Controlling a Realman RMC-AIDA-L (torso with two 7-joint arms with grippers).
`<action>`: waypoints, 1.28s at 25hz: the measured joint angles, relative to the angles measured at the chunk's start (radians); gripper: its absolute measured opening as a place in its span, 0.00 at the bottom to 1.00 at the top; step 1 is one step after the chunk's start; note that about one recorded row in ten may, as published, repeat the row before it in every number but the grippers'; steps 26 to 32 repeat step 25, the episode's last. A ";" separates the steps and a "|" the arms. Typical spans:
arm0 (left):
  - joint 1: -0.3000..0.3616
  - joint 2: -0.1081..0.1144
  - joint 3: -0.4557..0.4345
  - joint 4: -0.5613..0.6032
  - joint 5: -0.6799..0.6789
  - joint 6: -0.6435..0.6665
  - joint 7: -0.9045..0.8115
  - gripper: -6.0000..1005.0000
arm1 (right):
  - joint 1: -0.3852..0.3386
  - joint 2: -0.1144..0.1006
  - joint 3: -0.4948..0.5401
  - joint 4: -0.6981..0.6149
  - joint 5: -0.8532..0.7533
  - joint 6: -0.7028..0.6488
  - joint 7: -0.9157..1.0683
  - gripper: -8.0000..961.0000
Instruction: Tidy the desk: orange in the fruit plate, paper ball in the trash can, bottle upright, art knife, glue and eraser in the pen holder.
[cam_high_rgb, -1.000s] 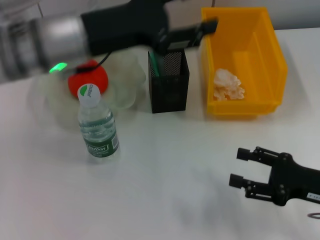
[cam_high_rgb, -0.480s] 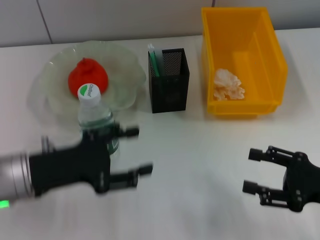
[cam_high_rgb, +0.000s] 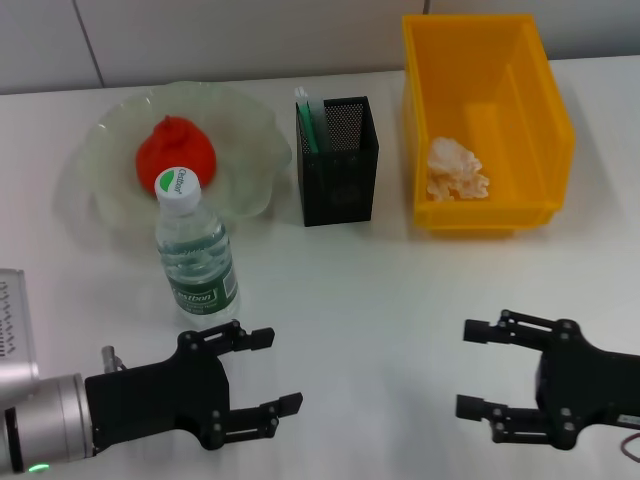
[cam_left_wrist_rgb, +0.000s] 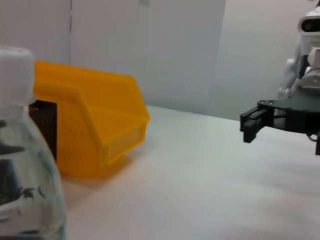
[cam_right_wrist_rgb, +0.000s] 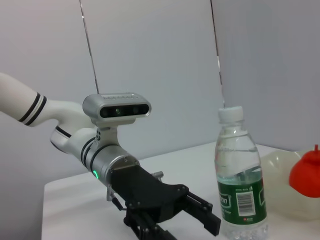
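Observation:
The orange lies in the clear fruit plate at the back left. A water bottle with a white cap stands upright in front of the plate; it also shows in the right wrist view. The black mesh pen holder holds a green-and-white stick. The paper ball lies in the yellow trash can. My left gripper is open near the front edge, just below the bottle. My right gripper is open at the front right, holding nothing. Art knife and eraser are out of view.
The yellow bin sits beyond the bottle in the left wrist view, with my right gripper farther off. My left wrist camera shows at the left edge of the head view.
My left arm swung from above the pen holder down past the bottle to the front left of the table. My right gripper shifted slightly nearer the front edge.

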 joint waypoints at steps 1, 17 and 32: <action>-0.001 0.000 0.003 0.000 0.000 0.000 0.000 0.79 | 0.003 0.004 0.000 0.000 -0.004 0.006 -0.001 0.82; 0.008 0.004 0.003 0.002 -0.005 0.020 -0.001 0.79 | 0.052 0.015 0.000 0.076 -0.021 0.084 -0.032 0.82; 0.007 0.005 0.000 0.003 -0.004 0.024 -0.001 0.79 | 0.061 0.015 0.000 0.077 -0.021 0.097 -0.030 0.82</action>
